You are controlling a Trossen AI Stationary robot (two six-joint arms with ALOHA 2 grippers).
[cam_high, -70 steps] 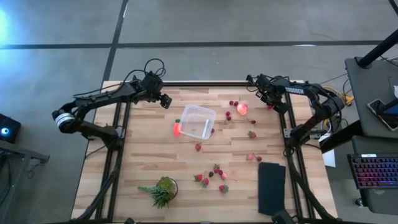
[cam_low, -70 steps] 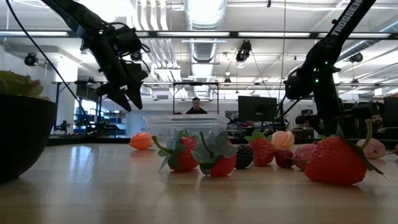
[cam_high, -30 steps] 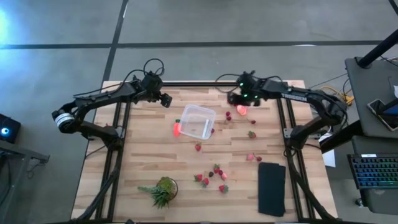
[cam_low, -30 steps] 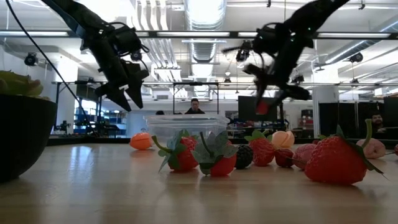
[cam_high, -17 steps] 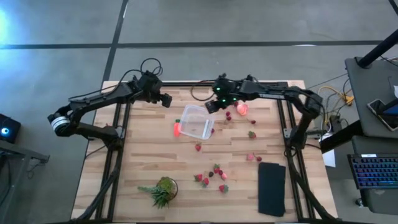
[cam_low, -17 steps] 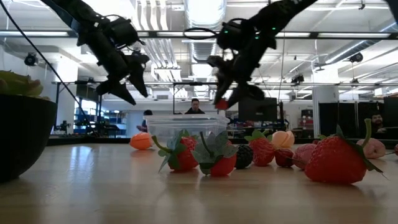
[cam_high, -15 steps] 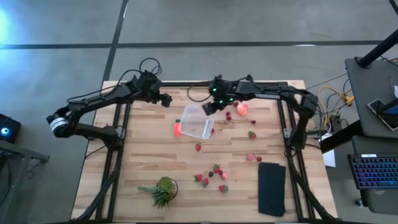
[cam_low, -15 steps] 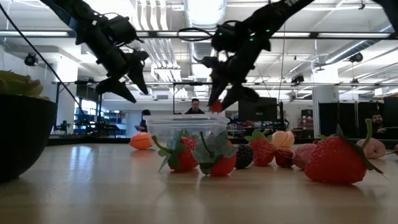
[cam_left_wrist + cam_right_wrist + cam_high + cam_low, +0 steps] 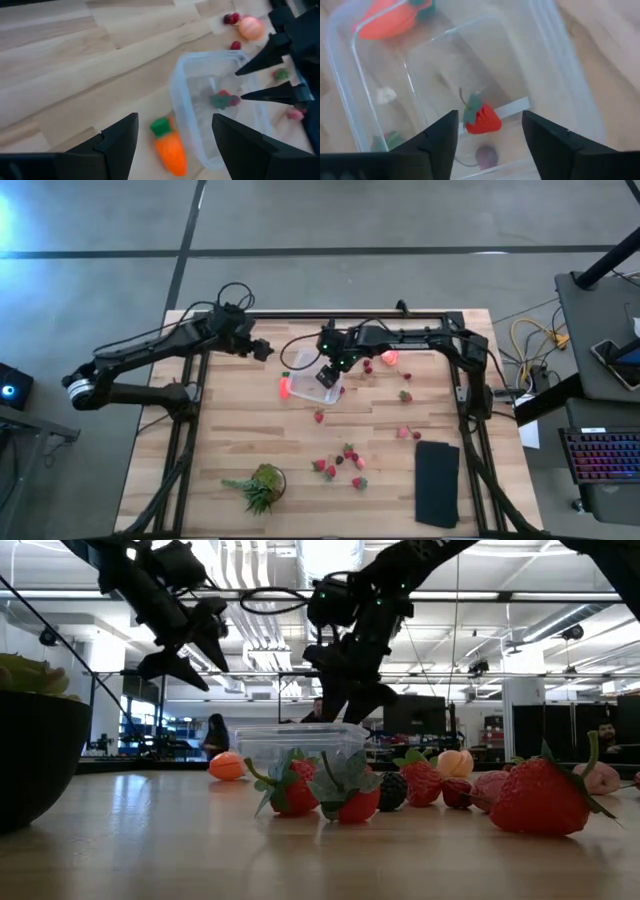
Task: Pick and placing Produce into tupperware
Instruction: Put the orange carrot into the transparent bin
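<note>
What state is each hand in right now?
Left hand: part open, empty, beside the tupperware.
Right hand: open over the tupperware, strawberry released inside.

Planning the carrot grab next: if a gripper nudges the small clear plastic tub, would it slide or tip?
The clear plastic tub probably slides easily: thin walls, only one strawberry inside, smooth wooden table. Tipping seems unlikely, since it sits low and wide.

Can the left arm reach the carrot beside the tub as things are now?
Probably yes. The carrot lies on bare wood outside the tub, on the left gripper's side. The right gripper hangs over the tub, not the carrot. The left fingers are already part open.
</note>
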